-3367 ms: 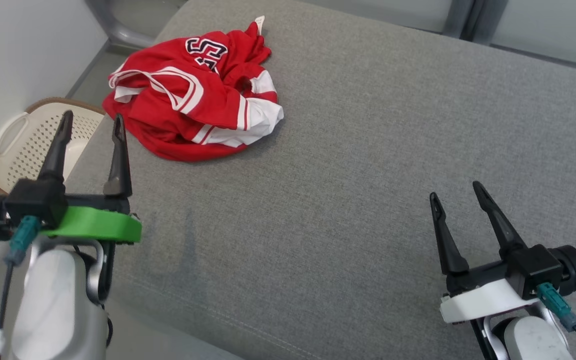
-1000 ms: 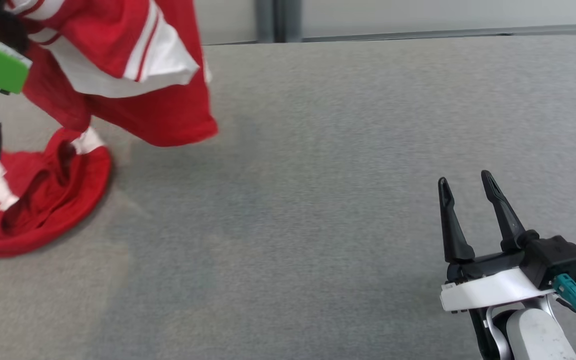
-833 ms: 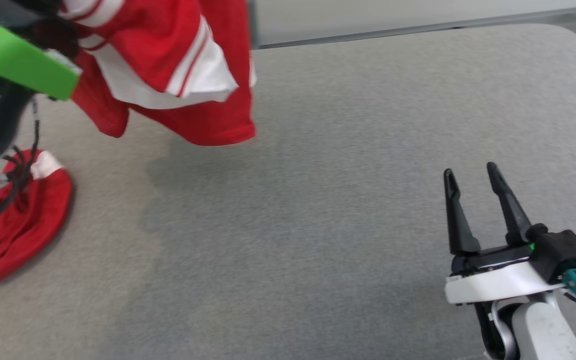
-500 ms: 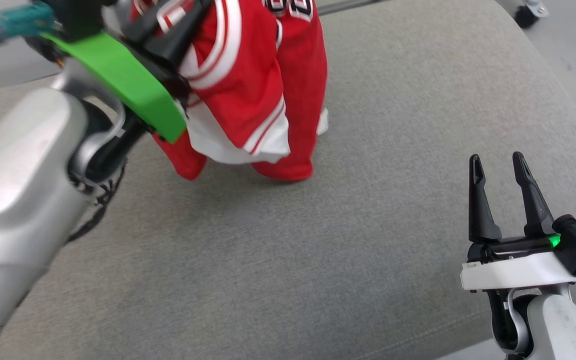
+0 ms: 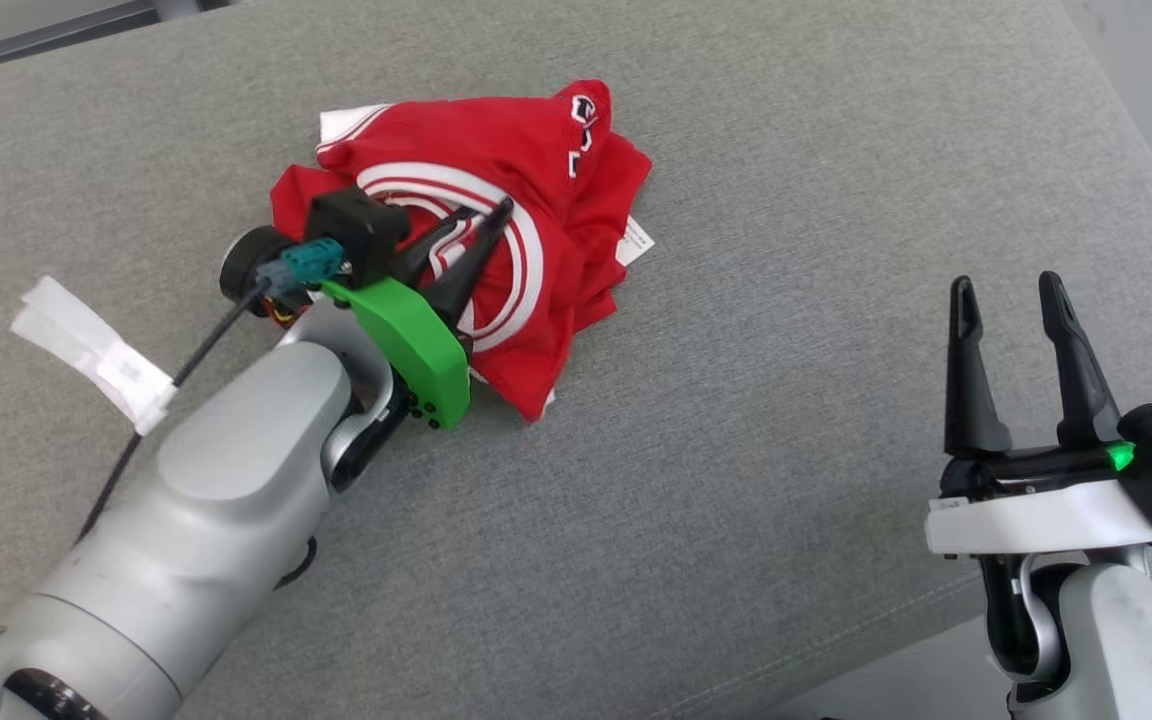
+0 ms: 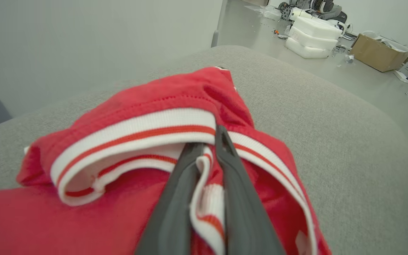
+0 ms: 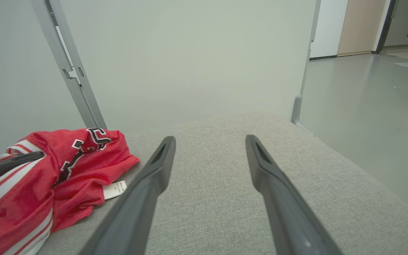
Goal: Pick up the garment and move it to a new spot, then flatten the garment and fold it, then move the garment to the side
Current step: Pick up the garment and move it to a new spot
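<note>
The garment (image 5: 536,150) is a red jersey with white striped trim, lying in a crumpled heap on the grey cushioned surface (image 5: 786,200). My left gripper (image 5: 486,208) rests low on the heap, shut on a fold of the white ribbed trim. In the left wrist view the trim runs between the two fingers of that gripper (image 6: 208,138), with the garment (image 6: 154,102) bunched around them. My right gripper (image 5: 1005,282) hovers open at the lower right, well apart from the cloth. The right wrist view shows that gripper (image 7: 210,138) holding nothing, with the garment (image 7: 76,170) off to its left.
The cushion's rounded right edge (image 5: 1151,190) drops to the floor. A white tape tag (image 5: 86,340) hangs on my left arm's cable. A grey metal post (image 7: 69,67) stands behind the cushion. Foam blocks (image 6: 313,37) and a cardboard box (image 6: 379,53) lie on the far floor.
The head camera has swung. The garment hung from my raised left gripper before; now the gripper is down and the cloth lies heaped on the cushion. The right gripper stays open.
</note>
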